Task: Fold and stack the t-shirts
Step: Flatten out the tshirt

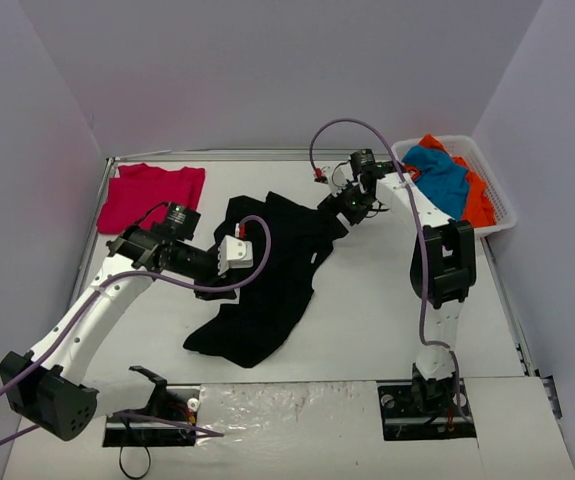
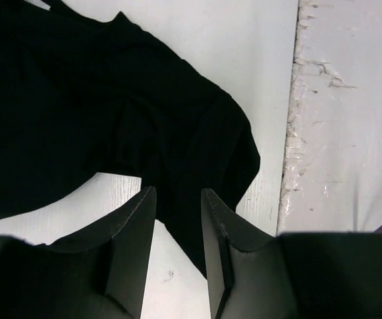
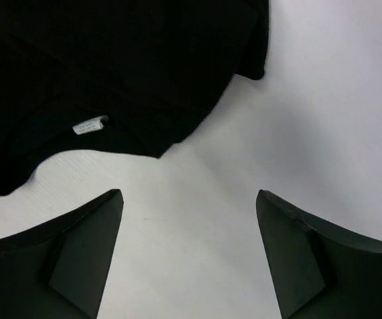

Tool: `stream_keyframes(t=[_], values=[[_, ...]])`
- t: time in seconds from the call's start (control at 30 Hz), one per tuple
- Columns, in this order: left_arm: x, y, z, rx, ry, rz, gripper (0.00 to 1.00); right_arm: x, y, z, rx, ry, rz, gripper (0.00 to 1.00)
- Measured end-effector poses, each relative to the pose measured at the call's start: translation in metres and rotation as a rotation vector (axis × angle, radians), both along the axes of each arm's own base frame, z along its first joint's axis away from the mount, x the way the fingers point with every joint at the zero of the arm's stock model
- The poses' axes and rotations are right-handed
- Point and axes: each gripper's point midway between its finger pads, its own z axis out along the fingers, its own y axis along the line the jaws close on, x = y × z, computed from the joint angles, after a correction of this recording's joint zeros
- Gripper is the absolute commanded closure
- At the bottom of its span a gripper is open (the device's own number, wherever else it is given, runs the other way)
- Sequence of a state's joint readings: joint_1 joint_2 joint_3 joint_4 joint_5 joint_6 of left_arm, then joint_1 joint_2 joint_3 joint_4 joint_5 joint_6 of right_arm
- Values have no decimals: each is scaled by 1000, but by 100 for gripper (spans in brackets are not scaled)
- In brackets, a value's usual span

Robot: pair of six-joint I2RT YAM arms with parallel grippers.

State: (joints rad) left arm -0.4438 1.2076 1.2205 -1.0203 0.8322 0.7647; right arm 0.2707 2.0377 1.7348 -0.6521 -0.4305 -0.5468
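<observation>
A large black t-shirt (image 1: 267, 285) lies crumpled in the middle of the table. My left gripper (image 1: 249, 250) hovers over its left part. In the left wrist view its jaws (image 2: 178, 193) stand narrowly open, with a lobe of the black cloth (image 2: 78, 119) under and beyond the tips and nothing pinched. My right gripper (image 1: 348, 207) is at the shirt's far right corner. It stands wide open (image 3: 189, 194) over bare table, just short of the black hem (image 3: 111, 66) with its white label (image 3: 89, 125). A red t-shirt (image 1: 152, 196) lies folded flat at the far left.
A white basket (image 1: 499, 192) at the far right holds a blue t-shirt (image 1: 437, 176) and an orange one (image 1: 479, 202). A strip of rough white tape (image 2: 350, 119) runs along the table's near edge. Walls close in on three sides.
</observation>
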Motion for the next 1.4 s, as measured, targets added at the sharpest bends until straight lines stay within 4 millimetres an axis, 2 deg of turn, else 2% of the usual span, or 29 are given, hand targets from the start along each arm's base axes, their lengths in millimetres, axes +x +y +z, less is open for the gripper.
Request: stream_keyframes(t=[0.23,0.37,0.47,0.6,0.77,0.93,1.07,1.2,1.3,1.4], values=[[11,5,-4,2,-25,58,69,-9,25,-42,61,135,59,25],[14,10,-8,3,-19,88,69,-12,30,-54,73,173,75,28],[16,12,-9,0,-20,103,69,-12,31,-59,72,181,87,39],[16,14,-11,0,-14,116,69,-14,34,-62,70,187,105,100],[18,15,-14,4,-17,125,69,-17,38,-62,65,188,116,100],[34,21,-15,35,-60,193,70,-35,24,-54,25,185,104,100],[60,28,-10,21,-99,300,67,-55,2,-25,24,145,79,100],[97,45,-13,6,-108,434,62,-61,-30,10,44,63,15,100],[119,53,-24,29,-99,502,59,-63,-51,14,37,49,-32,100],[141,53,-34,55,-77,536,56,-66,-64,3,11,72,-62,100]])
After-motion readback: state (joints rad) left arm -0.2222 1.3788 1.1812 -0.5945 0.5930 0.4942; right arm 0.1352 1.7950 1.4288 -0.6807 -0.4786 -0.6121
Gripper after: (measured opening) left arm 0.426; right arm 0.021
